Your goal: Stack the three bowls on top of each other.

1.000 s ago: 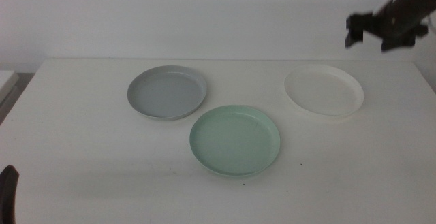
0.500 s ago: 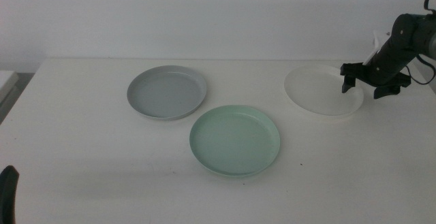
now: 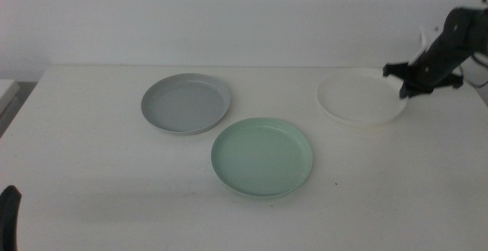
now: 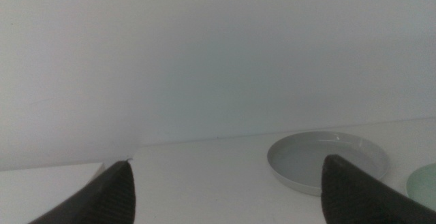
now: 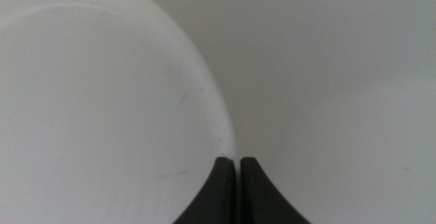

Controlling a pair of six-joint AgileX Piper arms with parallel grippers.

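Note:
The grey bowl [image 3: 186,103] sits left of centre on the white table. The pale green bowl [image 3: 261,157] lies in front of it to the right. The white bowl [image 3: 358,98] is at the back right. My right gripper [image 3: 402,91] is at the white bowl's right rim. In the right wrist view its jaws are closed [image 5: 235,164] on the rim of the white bowl [image 5: 102,101]. My left gripper [image 3: 8,209] waits at the bottom left corner. It is open [image 4: 226,161], and its wrist view shows the grey bowl [image 4: 327,159] and an edge of the green bowl [image 4: 424,183].
The white table [image 3: 99,175] ends at a pale wall [image 3: 229,14] behind the bowls. A light object [image 3: 6,91] shows past the table's left edge. A cable [image 3: 480,79] hangs by the right arm.
My right gripper came down from above the table's back right to the white bowl's right rim and closed on it. The left arm and the other bowls have not moved.

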